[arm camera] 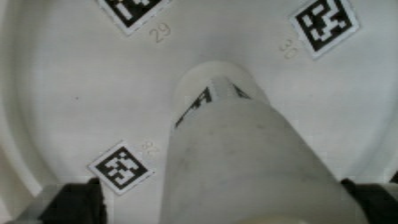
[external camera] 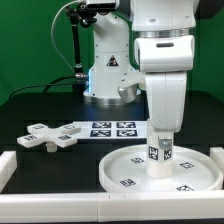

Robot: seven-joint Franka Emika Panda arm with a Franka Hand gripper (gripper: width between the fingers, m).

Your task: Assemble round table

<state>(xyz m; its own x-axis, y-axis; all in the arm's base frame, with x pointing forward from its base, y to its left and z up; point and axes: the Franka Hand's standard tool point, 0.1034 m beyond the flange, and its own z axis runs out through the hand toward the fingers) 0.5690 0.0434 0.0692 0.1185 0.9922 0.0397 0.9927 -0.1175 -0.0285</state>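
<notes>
The large rimmed disc lies flat at the front of the exterior view's right. The short cylinder leg stands upright at its centre, tags on its side. My gripper hangs straight above and reaches down around the leg's top, open. In the wrist view the leg rises from the disc between my gripper, whose dark fingertips stand apart from the leg's sides. The cross-shaped foot lies loose on the black table at the exterior view's left.
The marker board lies flat behind the disc, between it and the robot's base. A low white wall borders the table at the left and front. A black stand with cables rises at the back.
</notes>
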